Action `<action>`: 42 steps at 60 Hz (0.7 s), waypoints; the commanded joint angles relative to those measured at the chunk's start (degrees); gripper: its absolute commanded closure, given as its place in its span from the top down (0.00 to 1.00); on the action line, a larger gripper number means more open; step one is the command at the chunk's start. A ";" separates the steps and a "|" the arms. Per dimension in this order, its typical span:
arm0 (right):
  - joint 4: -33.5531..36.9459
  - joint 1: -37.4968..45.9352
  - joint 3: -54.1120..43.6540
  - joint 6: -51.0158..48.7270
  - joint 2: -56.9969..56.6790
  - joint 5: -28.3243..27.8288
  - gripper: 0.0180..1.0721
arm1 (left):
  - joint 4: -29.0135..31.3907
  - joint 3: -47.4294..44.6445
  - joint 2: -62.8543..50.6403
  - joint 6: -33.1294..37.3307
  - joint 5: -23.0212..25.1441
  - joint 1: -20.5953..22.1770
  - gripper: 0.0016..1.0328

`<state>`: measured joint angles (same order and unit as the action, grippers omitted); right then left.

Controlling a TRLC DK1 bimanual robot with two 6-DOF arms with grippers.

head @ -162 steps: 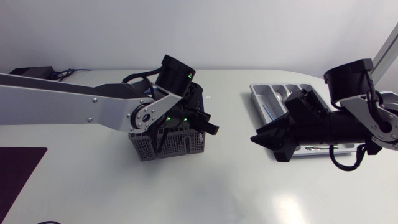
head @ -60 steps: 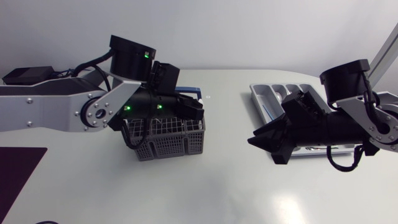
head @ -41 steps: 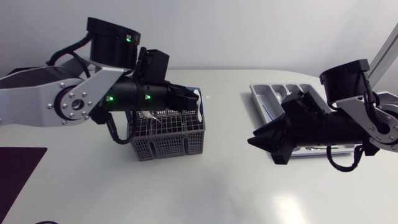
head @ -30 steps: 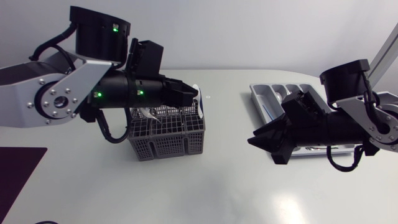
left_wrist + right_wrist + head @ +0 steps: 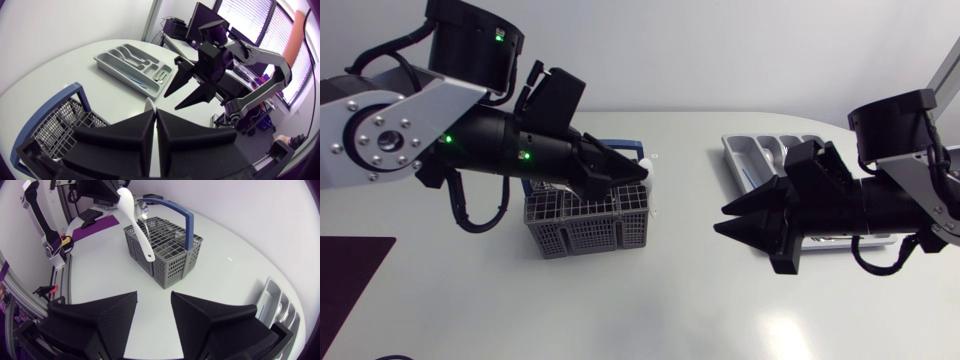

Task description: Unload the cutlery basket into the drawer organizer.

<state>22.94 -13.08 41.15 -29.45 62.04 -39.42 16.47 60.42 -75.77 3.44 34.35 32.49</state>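
Left end effector (image 5: 642,174): clenched on a white spoon (image 5: 646,163). In the left wrist view, its two fingers (image 5: 135,131) are pressed together, with a thin white edge of the spoon (image 5: 149,104) showing between the tips. It is held above the right side of the grey cutlery basket (image 5: 585,226), clear of the surface (image 5: 670,300).

White spoon: the right wrist view shows it (image 5: 134,217) hanging tilted with the broad end up. The narrow end is below the basket (image 5: 165,255) rim, on the side away from the blue handle (image 5: 187,220). A metal spoon (image 5: 142,210) stands in the basket just behind it.

Right end effector (image 5: 719,220): released and empty. Its fingers are spread and point left towards the basket, well apart from it. In its own view the gap between the fingers (image 5: 112,315) shows only bare surface. It also shows in the left wrist view (image 5: 171,101), beyond the spoon tip.

Drawer organizer (image 5: 748,150): grey, at the far right of the surface, partly covered by the right arm. The left wrist view shows several cutlery pieces lying in its compartments (image 5: 103,63).
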 commanded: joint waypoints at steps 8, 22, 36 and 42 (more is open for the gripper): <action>0.79 -1.86 0.25 -3.16 -0.17 -3.56 0.53 | 5.77 3.82 -0.79 8.69 5.55 0.20 0.04; 0.79 -4.41 0.16 -4.21 -1.40 -6.90 0.53 | 12.71 5.58 -2.02 14.75 10.21 2.23 0.04; 0.53 -9.86 -0.19 -4.30 -3.24 -7.25 0.53 | 20.62 7.87 -4.65 21.17 12.32 4.69 0.04; 0.62 -12.32 -0.28 -4.12 -3.77 -7.16 0.53 | 22.11 8.83 -5.09 22.05 13.11 5.13 0.04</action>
<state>22.96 -23.57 41.15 -32.88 59.09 -46.11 37.41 66.54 -79.77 23.05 46.11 37.04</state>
